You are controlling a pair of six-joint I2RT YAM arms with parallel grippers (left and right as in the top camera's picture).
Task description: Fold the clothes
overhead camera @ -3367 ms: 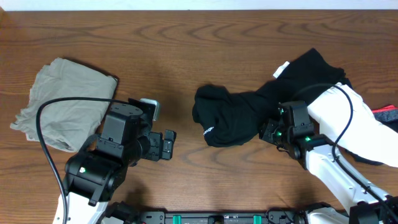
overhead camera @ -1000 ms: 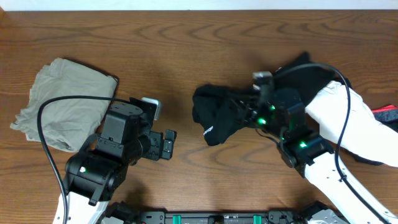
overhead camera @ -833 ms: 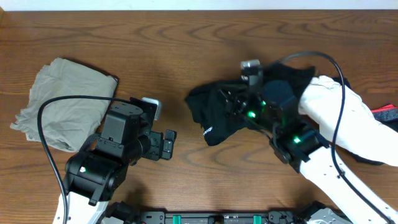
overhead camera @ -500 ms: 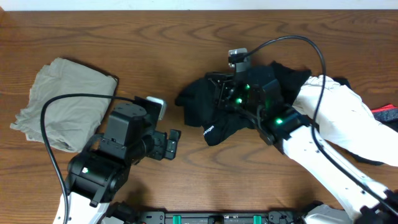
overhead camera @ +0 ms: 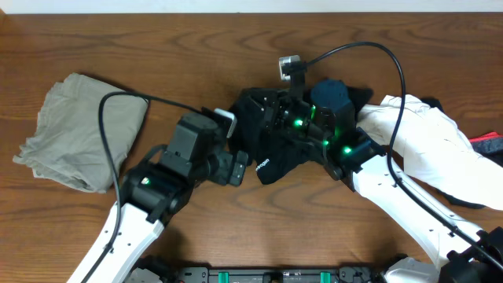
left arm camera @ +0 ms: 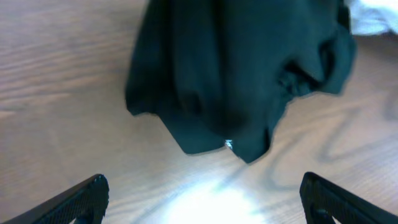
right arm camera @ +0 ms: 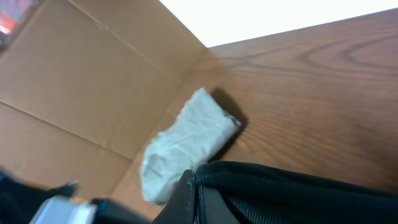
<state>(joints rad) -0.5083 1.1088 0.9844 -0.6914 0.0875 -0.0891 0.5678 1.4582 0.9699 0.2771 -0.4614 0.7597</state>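
pinching the edge of the black cloth (overhead camera: 271, 153), the right gripper (right arm camera: 193, 190) has its two fingers pressed tight together on it. in the right wrist view the dark cloth runs out from the fingers along the bottom of the picture. seen from above, the right gripper sits over the top of the cloth, where green lights glow on the arm.

the black cloth is in the middle of the wood table (overhead camera: 157, 47), a bit to the right. it is all bunched up in a lump, not flat. one part of it goes off to the right, under the right arm, which wears a white cover (overhead camera: 424, 149). there is a small white mark (overhead camera: 262, 164) on the low left side of the cloth.

the left gripper (left arm camera: 202, 200) is just beside that low left side. its fingers (left arm camera: 87, 198) are spread wide apart. the cloth is in front of them, past the tips, with bare table in the gap.

a grey cloth (overhead camera: 78, 130) lies in a soft pile on the left of the table, well apart from the black one. a red thing (overhead camera: 489, 146) peeks in at the right edge. i cannot tell what it is.
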